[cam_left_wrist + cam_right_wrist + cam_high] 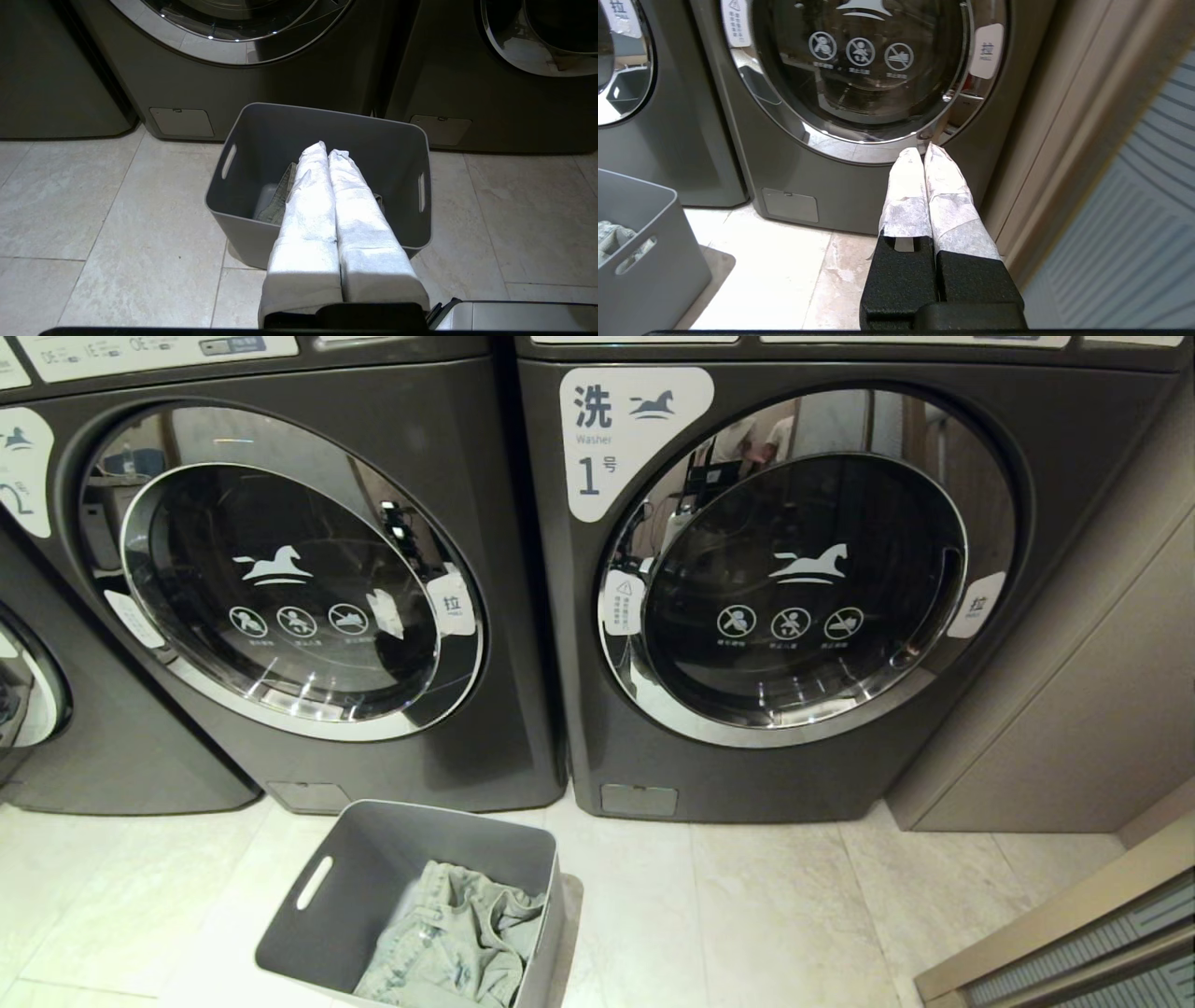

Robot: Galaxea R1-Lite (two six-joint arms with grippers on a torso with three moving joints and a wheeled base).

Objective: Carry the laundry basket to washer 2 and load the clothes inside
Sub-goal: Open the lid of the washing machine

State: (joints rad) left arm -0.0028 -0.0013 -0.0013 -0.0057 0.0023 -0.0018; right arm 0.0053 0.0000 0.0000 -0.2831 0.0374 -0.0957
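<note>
Standing at upper left of the head view, door closed: washer 2 (280,569), dark grey. Sitting on the pale tile floor (794,915) at lower centre-left, just in front of that machine: the laundry basket (411,905), with the clothes (457,943) lying crumpled inside. Filling the upper right beside it, door also closed: washer 1 (794,579). Hovering above the basket, white-wrapped fingers pressed together, gripping nothing: left gripper (327,151). Pointing at washer 1's lower door rim, likewise clamped on nothing: right gripper (922,150).

washers (308,579): 3 | basket (373,887): 1 | garment (457,943): 1 | tools (327,151): 2
</note>
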